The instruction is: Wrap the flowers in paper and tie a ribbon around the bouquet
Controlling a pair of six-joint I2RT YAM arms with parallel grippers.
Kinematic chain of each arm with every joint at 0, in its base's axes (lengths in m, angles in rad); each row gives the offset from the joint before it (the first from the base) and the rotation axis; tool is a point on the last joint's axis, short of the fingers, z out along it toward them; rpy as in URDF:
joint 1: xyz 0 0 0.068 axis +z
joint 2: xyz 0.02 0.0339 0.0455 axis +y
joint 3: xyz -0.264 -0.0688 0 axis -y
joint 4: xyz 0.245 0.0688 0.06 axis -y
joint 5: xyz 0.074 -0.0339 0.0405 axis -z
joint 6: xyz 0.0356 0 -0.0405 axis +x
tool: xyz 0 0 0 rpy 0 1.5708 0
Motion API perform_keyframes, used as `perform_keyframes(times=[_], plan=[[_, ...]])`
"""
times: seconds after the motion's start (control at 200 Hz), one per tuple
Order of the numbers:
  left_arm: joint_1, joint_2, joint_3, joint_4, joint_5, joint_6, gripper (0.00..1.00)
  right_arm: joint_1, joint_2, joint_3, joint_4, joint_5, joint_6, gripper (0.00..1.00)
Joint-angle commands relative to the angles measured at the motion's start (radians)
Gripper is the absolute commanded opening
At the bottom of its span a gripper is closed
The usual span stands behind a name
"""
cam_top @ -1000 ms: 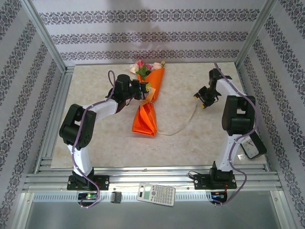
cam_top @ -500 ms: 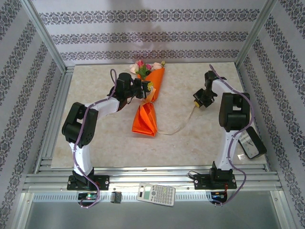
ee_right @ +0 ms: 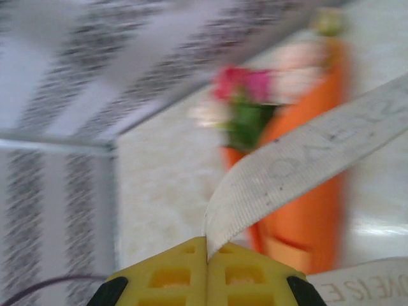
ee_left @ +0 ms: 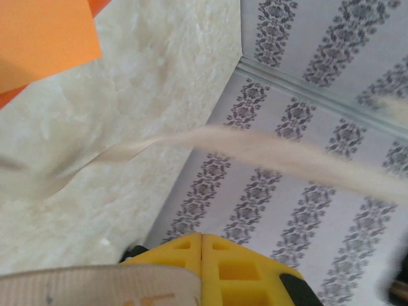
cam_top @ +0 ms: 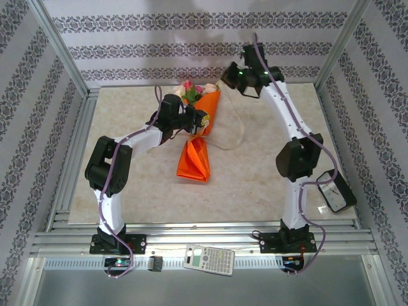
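- The bouquet (cam_top: 194,159) lies mid-table, a little toward the far side. Its flared tail points near, and the flowers (cam_top: 191,89) poke out of the wide far end of the orange paper (ee_left: 44,35).
- The ribbon (ee_right: 287,162) leaves the cone about its waist, bows out to the right over the table (cam_top: 127,185), then climbs to the right claw (ee_right: 207,252).
- That right claw is clenched on the flat ribbon, which rises from between its yellow pads. It hangs high at the far edge, just right of the flower heads.
- The left claw (ee_left: 202,245) is clenched too, set against the cone's waist from the left. A strip of ribbon lies by its pads, but I cannot tell whether it is pinched.
- This looks to me like passing the ribbon round the waist.
- To do it well, I'd keep the strand lightly taut and bring it down low across the waist, well clear of the blooms.
- The left claw should pin the cone so it neither rolls nor unfurls.
- Pull gently, since thin paper will likely crumple.
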Motion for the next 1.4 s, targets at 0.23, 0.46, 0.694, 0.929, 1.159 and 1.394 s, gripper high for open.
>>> perform_keyframes(times=[0.23,0.46,0.694,0.929,1.159,1.394], plan=[[-0.072,-0.045,-0.106,0.072,-0.153,0.549,0.00,0.147,0.347,0.430,0.012,-0.279,0.041,0.00],[-0.133,-0.071,-0.252,0.245,-0.296,0.849,0.00,0.219,0.377,0.413,0.029,-0.352,0.008,0.00],[-0.188,-0.065,-0.295,0.279,-0.392,1.042,0.00,0.249,0.394,0.405,-0.003,-0.423,-0.040,0.00],[-0.206,-0.043,-0.263,0.249,-0.411,1.102,0.00,0.318,0.386,0.374,-0.022,-0.540,-0.106,0.00],[-0.210,-0.045,-0.276,0.254,-0.424,1.113,0.00,0.382,0.346,0.265,-0.123,-0.580,-0.236,0.01],[-0.211,-0.044,-0.275,0.251,-0.428,1.103,0.00,0.380,0.257,0.189,-0.201,-0.455,-0.337,0.49]])
